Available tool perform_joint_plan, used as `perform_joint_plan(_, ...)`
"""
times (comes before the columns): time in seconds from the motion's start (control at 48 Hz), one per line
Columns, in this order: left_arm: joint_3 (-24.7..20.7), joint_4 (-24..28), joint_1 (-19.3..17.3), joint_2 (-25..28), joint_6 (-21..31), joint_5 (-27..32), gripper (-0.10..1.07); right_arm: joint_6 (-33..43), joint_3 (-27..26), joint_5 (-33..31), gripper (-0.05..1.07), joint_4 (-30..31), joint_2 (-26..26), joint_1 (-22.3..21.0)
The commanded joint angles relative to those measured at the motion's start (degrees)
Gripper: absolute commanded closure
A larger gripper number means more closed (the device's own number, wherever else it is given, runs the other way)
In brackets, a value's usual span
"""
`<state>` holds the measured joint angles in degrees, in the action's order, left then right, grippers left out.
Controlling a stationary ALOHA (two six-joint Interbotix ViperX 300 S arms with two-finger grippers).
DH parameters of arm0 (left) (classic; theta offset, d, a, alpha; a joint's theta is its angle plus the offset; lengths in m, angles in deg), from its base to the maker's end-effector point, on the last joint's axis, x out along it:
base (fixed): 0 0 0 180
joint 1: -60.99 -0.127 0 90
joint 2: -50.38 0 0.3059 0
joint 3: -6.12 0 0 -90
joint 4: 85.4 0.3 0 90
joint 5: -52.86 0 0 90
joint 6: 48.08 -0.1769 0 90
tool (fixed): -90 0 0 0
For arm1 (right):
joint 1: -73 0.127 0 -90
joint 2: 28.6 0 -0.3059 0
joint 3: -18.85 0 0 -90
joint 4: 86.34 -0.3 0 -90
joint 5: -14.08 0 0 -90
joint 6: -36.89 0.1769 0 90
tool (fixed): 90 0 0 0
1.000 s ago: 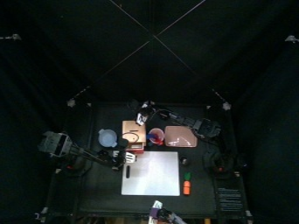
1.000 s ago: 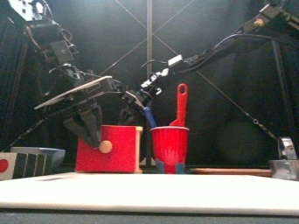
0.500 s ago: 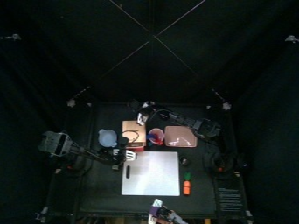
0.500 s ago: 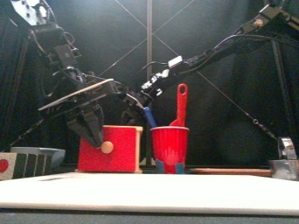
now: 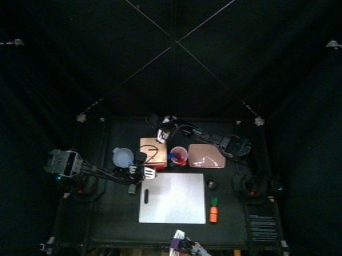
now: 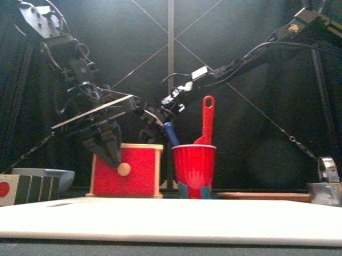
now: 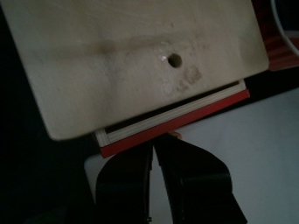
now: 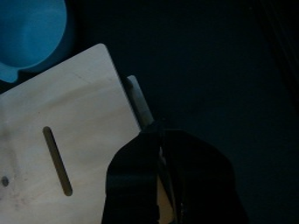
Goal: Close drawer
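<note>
The drawer [image 6: 124, 170], a small wooden unit with a red front and a round wooden knob, stands on the surface behind the large white board [image 6: 174, 222], just left of a red cup [image 6: 194, 166] that holds a red spatula [image 6: 206, 115]. From above it [image 5: 152, 152] sits between a blue bowl [image 5: 123, 157] and the cup [image 5: 179, 154], with a pinkish plate [image 5: 203, 155] further right. In the left wrist view the red front [image 7: 176, 118] stands slightly out from under the pale wooden top.

The left end effector [image 6: 107, 142] is at the unit's red front, jaws closed on the round knob. The right end effector [image 6: 167, 103] reaches in from the right behind the cup, closed at the back edge of the wooden unit.
</note>
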<state>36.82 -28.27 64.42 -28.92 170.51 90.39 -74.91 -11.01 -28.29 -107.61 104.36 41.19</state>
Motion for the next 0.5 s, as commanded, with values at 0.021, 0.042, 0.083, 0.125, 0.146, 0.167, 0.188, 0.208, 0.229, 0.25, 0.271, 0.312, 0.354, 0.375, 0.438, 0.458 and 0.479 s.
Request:
perform_joint_plan(0.021,-0.79,1.14,-1.23,-0.44,-0.09,0.18,0.45,-0.18,-0.88,-0.62,0.66,-0.09,-1.23,0.09)
perform_joint_plan(0.042,-0.88,1.32,-1.41,-0.35,-0.09,0.18,0.45,-0.18,-0.79,-0.62,0.66,-0.09,-1.23,0.09)
perform_joint_plan(0.083,-0.79,1.58,-1.76,-0.35,-0.09,0.18,0.45,-0.18,-0.79,-0.62,0.66,-0.09,-1.23,0.09)
perform_joint_plan(0.125,-0.79,1.93,-2.11,-0.44,-0.09,0.18,0.45,-0.18,-0.7,-0.62,0.66,-0.09,-1.23,0.18)
perform_joint_plan(0.146,-0.79,2.02,-2.2,-0.44,-0.09,0.18,0.45,-0.18,-0.7,-0.62,0.66,-0.09,-1.23,0.18)
perform_joint_plan(0.167,-0.79,2.02,-2.46,-0.44,-0.09,0.18,0.45,-0.18,-0.7,-0.62,0.66,-0.09,-1.23,0.18)
perform_joint_plan(0.188,-0.79,2.11,-2.55,-0.44,-0.09,0.18,0.45,-0.18,-0.7,-0.62,0.66,-0.09,-1.23,0.09)
perform_joint_plan(0.208,-0.79,2.2,-2.64,-0.35,-0.09,0.18,0.45,-0.18,-0.7,-0.62,0.66,-0.09,-1.23,0.18)
perform_joint_plan(0.229,-0.79,2.29,-2.72,-0.44,-0.18,0.18,0.45,-0.26,-0.7,-0.62,0.66,-0.09,-1.23,0.18)
perform_joint_plan(0.25,-0.79,2.29,-2.9,-0.35,-0.18,0.18,0.45,-0.26,-0.7,-0.7,0.66,-0.09,-1.23,0.18)
perform_joint_plan(0.271,-0.7,2.29,-3.08,-0.44,-0.18,0.18,0.45,-0.18,-0.7,-0.7,0.66,0.0,-1.23,0.18)
perform_joint_plan(0.312,-0.7,2.46,-3.34,-0.44,-0.18,0.18,0.45,-0.18,-0.7,-0.79,0.66,0.0,-1.23,0.18)
perform_joint_plan(0.354,-0.62,2.46,-3.52,-0.44,-0.18,0.18,0.45,-0.18,-0.7,-0.88,0.66,0.0,-1.23,0.18)
perform_joint_plan(0.375,-0.53,2.55,-3.52,-0.35,-0.18,0.18,0.45,-0.18,-0.7,-0.88,0.66,0.0,-1.23,0.18)
perform_joint_plan(0.438,-0.53,2.64,-3.6,-0.44,-0.18,0.18,0.45,-0.18,-0.7,-0.88,0.66,0.0,-1.14,0.18)
perform_joint_plan(0.458,-0.53,2.72,-3.6,-0.44,-0.18,0.18,0.45,-0.18,-0.7,-0.88,0.66,0.0,-1.23,0.18)
perform_joint_plan(0.479,-0.53,2.81,-3.6,-0.44,-0.35,0.09,0.45,-0.18,-0.7,-0.88,0.66,0.0,-1.23,0.18)
